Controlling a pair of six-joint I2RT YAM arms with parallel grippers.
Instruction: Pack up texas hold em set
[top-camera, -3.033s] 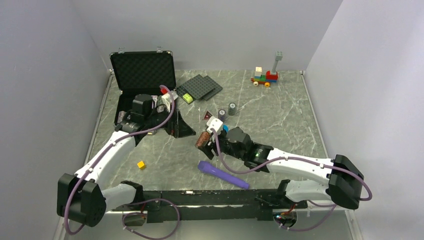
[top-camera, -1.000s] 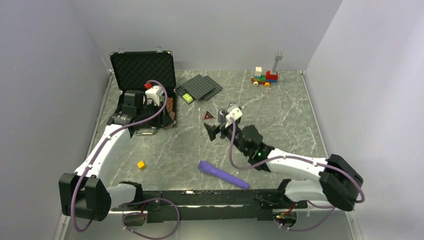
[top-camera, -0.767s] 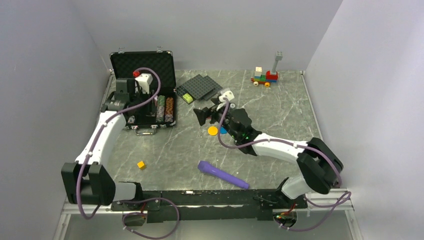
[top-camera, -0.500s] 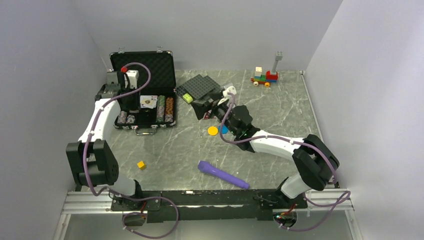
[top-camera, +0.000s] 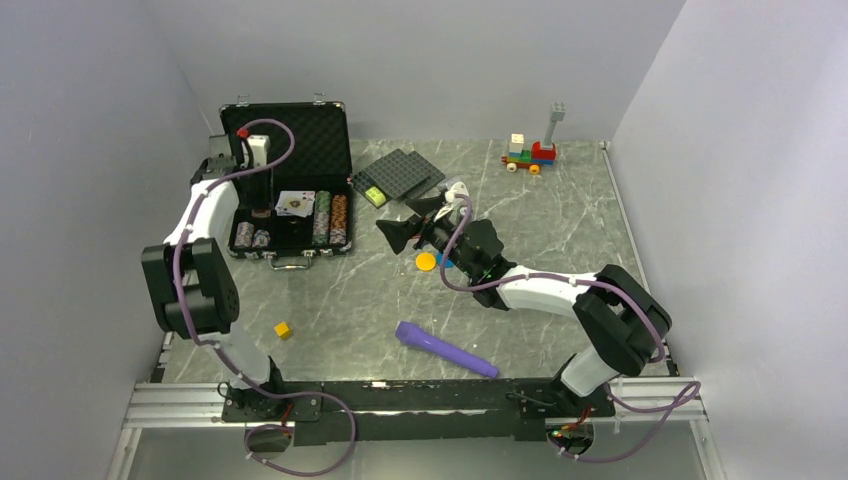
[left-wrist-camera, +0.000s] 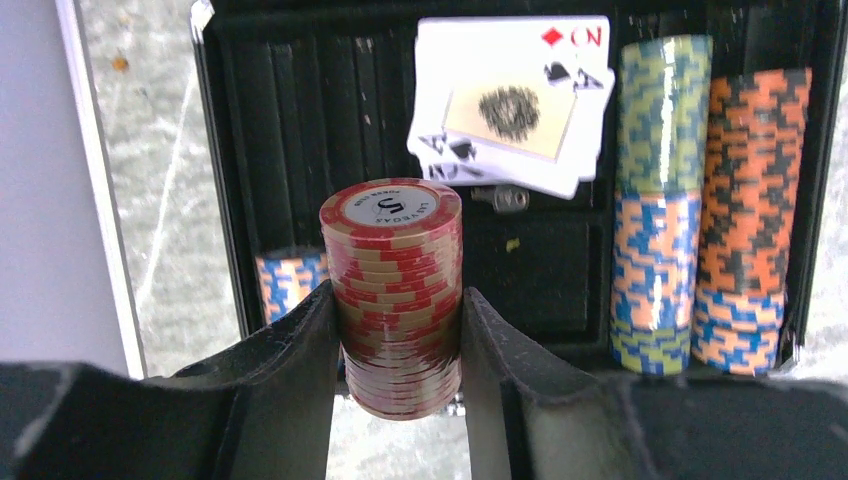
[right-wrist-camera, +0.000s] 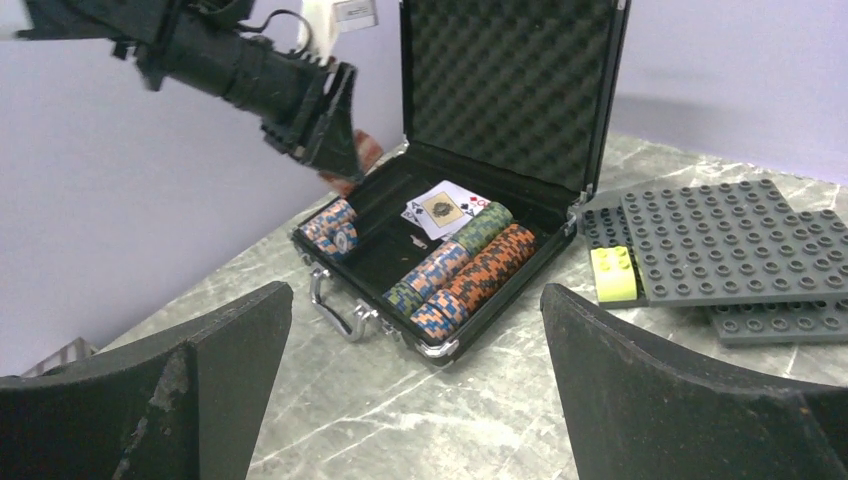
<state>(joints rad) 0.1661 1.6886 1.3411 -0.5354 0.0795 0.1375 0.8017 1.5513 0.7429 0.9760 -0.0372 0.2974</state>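
The black case (top-camera: 300, 253) lies open at the back left with its foam lid upright. Inside it are playing cards (top-camera: 295, 203), two long rows of striped chips (top-camera: 330, 220) and short stacks (top-camera: 250, 237) at the left. My left gripper (top-camera: 252, 195) hangs over the case's left side. It is shut on a red and cream chip stack (left-wrist-camera: 395, 290), which the right wrist view also shows (right-wrist-camera: 365, 150). My right gripper (top-camera: 395, 232) is open and empty (right-wrist-camera: 412, 300), high over the table and facing the case (right-wrist-camera: 510, 90). A yellow disc (top-camera: 426, 262) and a blue disc (top-camera: 445, 262) lie beside that arm.
Dark grey studded plates (top-camera: 405, 175) with a lime brick (top-camera: 374, 195) lie just right of the case. A purple cylinder (top-camera: 445, 349) and a small yellow cube (top-camera: 283, 329) are near the front. A toy brick train (top-camera: 530, 153) stands at the back right.
My left arm has drawn back to the far left over the case with the chip stack. My right gripper has moved up and back, uncovering the yellow disc.
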